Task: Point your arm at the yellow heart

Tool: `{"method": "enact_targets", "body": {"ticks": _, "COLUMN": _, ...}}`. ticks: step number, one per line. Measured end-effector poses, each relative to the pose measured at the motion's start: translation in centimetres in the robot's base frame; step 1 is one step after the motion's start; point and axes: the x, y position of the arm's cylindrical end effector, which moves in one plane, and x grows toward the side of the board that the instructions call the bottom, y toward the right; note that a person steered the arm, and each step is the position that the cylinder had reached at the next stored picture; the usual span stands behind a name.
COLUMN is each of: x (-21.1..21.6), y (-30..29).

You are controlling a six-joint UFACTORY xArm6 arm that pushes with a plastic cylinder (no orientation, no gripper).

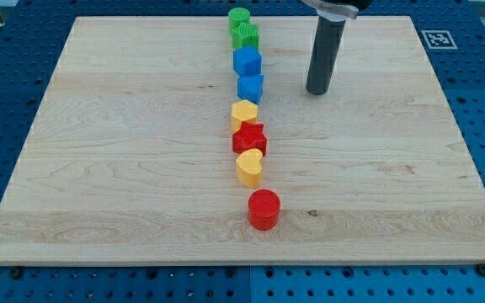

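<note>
The yellow heart [248,167] lies near the board's middle, in a column of blocks running from the view's top to its bottom. My tip [317,91] rests on the board to the upper right of the heart, to the right of the lower blue block [250,87]. Just above the heart sits a red star [249,137], and above that a second yellow block [243,113]. A red cylinder [264,209] stands below the heart, a little to its right. The tip touches no block.
At the column's top are a green cylinder [239,18], a green star-like block [246,35] and a blue cube [247,61]. The wooden board [99,168] lies on a blue perforated table. A fiducial marker [438,39] sits at the board's top right corner.
</note>
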Motion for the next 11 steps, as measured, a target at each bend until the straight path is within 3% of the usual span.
{"method": "enact_targets", "body": {"ticks": 1, "x": 0.0, "y": 0.0}}
{"method": "enact_targets", "body": {"ticks": 4, "x": 13.1, "y": -0.7}}
{"method": "enact_targets", "body": {"ticks": 5, "x": 15.2, "y": -1.1}}
{"method": "enact_targets", "body": {"ticks": 8, "x": 15.4, "y": -1.1}}
{"method": "enact_targets", "body": {"ticks": 11, "x": 15.4, "y": -6.3}}
